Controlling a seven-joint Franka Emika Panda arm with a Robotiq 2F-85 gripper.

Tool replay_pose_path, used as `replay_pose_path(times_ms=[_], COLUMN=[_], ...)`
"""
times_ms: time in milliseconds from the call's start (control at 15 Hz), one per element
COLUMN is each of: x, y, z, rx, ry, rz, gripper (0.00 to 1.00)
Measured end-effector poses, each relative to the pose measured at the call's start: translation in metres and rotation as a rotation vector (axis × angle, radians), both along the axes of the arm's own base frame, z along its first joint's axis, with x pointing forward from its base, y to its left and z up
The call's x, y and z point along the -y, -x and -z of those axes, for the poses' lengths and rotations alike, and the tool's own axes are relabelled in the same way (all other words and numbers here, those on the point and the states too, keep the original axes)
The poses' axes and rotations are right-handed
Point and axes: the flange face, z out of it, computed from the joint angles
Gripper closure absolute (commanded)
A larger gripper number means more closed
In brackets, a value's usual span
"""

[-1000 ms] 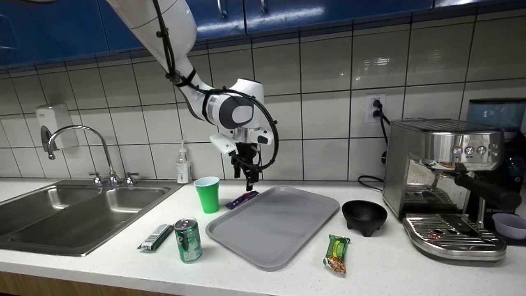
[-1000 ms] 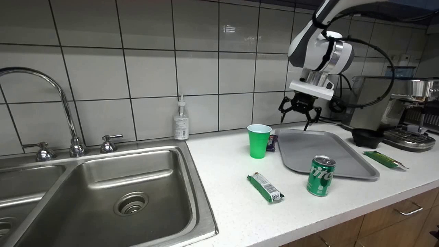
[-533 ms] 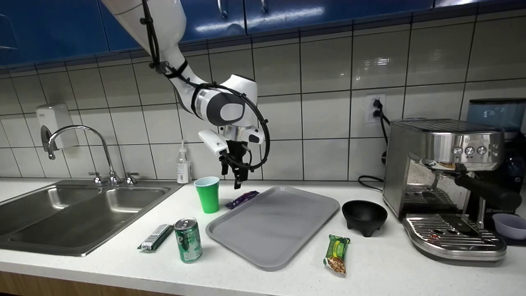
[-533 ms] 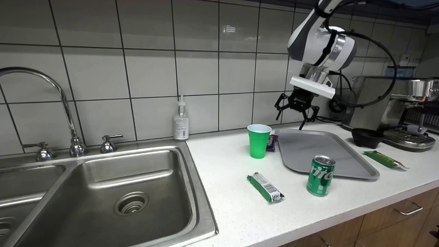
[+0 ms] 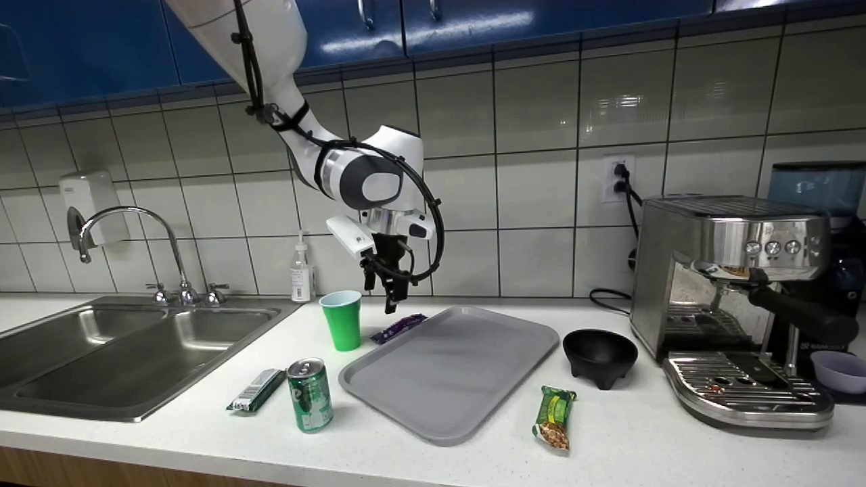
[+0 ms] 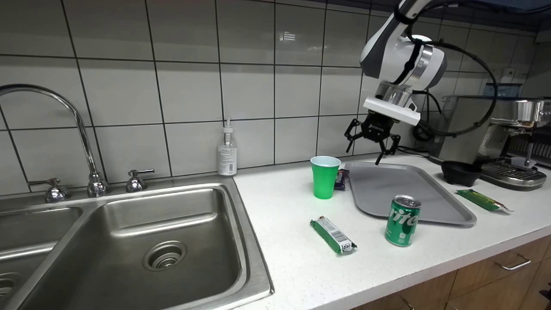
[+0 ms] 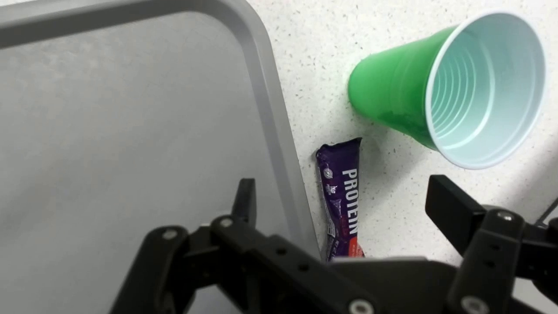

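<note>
- Gripper (image 6: 363, 157): released, jaws spread wide apart; hangs in the air above one long edge of gray tray (image 5: 450, 372), fingers down.
- In wrist view one fingertip is over tray, the other is past tray's rim, over white counter (image 5: 629, 439).
- Purple protein bar (image 7: 342, 192): flat on counter just beside tray's long edge, running roughly along it. Nearest thing to gripper; shows between the fingers in wrist view, one end hidden there. Touching tray or not: can't tell.
- Green cup (image 7: 392, 87): upright, pale inside, same side of tray as purple bar, a bit farther out.
- Green soda can (image 6: 403, 220): upright on counter, near tray; in an exterior view it covers part of tray's rim.
- Green-and-white wrapped bar (image 5: 257, 390): flat, past can from tray.
- Green-yellow snack pack (image 5: 555, 418): flat, near tray, side opposite cup.
- Black footed bowl (image 5: 600, 355): near tray, same side as snack pack.
- Coffee machine (image 5: 734, 270): beyond bowl from tray.
- Steel sink (image 6: 255, 254): well apart from tray, cup side.
- Soap bottle (image 6: 227, 155): past cup from tray, by the tiled wall.
</note>
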Motion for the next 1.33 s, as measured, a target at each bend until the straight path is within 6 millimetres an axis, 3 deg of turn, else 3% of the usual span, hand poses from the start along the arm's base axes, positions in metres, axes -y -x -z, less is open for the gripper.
replay_pose_path(times_ms=[867,1333], x=[-0.003,-0.025], y=[-0.006,-0.013], z=[-0.006,-0.009], rx=[0.02,0.03], ry=[0.01,0.049], rz=[-0.026,-0.134], gripper=[0.0,0.0])
